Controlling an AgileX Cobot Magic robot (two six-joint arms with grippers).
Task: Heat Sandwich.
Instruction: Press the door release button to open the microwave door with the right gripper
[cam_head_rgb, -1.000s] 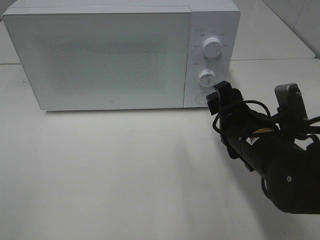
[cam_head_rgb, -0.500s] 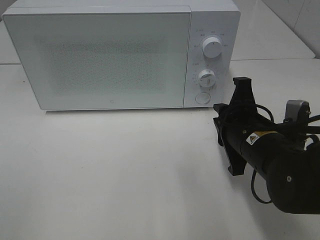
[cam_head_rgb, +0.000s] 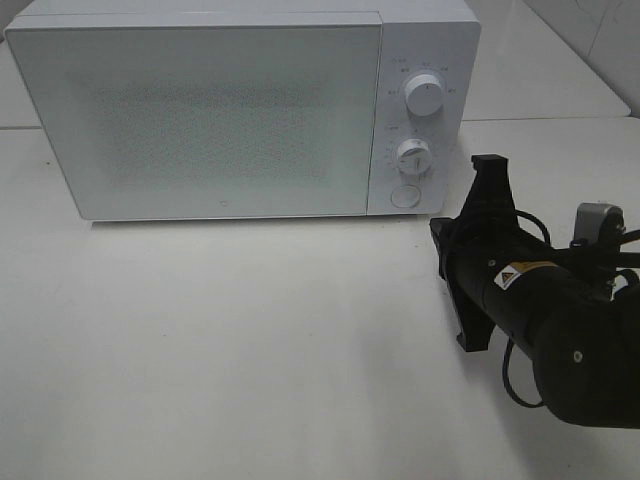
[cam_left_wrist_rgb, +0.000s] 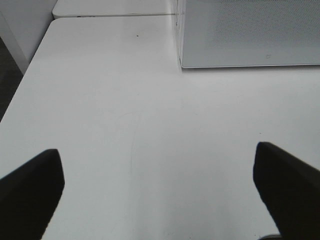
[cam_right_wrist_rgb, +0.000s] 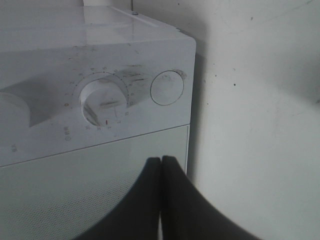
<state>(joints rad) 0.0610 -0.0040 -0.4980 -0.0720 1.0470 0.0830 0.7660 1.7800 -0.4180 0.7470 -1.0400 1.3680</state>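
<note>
No telling the whereabouts of the sandwich: out of sight in every view. Closed white microwave (cam_head_rgb: 220, 110) at 11 o'clock on the white table (cam_head_rgb: 250, 330), with upper knob (cam_head_rgb: 424, 97) at 12 o'clock of lower knob (cam_head_rgb: 411, 155) and round button (cam_head_rgb: 404, 195) at 6 o'clock of it. Right gripper (cam_right_wrist_rgb: 161, 167) at 4 o'clock of the microwave, near the button yet apart from it, fingers pressed together on nothing. Left gripper (cam_left_wrist_rgb: 160, 200) above the table, fingers (cam_left_wrist_rgb: 30, 192) spread wide, holding nothing.
</note>
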